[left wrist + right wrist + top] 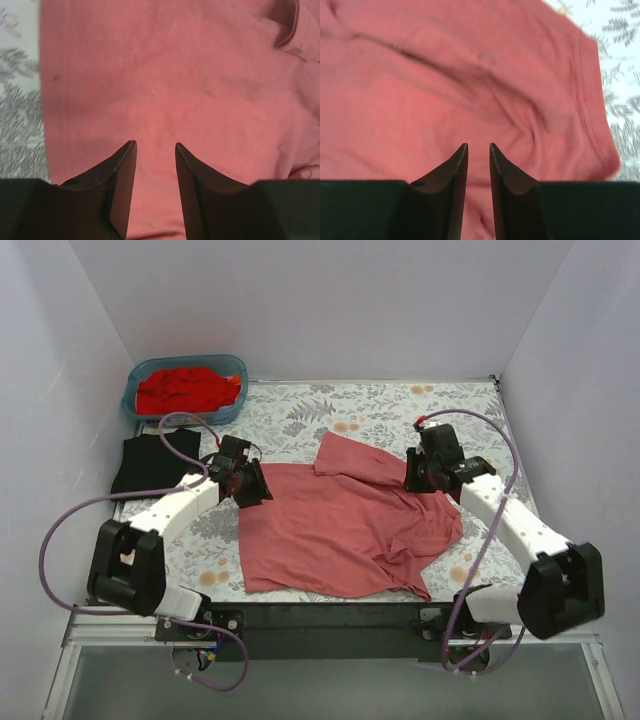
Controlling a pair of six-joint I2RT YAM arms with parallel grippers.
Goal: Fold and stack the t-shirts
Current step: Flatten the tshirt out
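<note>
A salmon-pink t-shirt [345, 525] lies spread and wrinkled in the middle of the table. My left gripper [250, 487] hovers at its upper left corner; in the left wrist view the gripper [155, 145] is open over the pink cloth [175, 75], holding nothing. My right gripper [420, 476] is over the shirt's upper right part; in the right wrist view it [478, 145] stands narrowly open above the pink cloth [445, 75]. A folded black t-shirt [155, 462] lies at the left. Bright red t-shirts [187, 390] are piled in a bin.
The blue plastic bin [233, 365] stands at the back left corner. The floral table cover [400, 410] shows around the shirts. White walls close in the table on three sides. Purple cables loop beside both arms.
</note>
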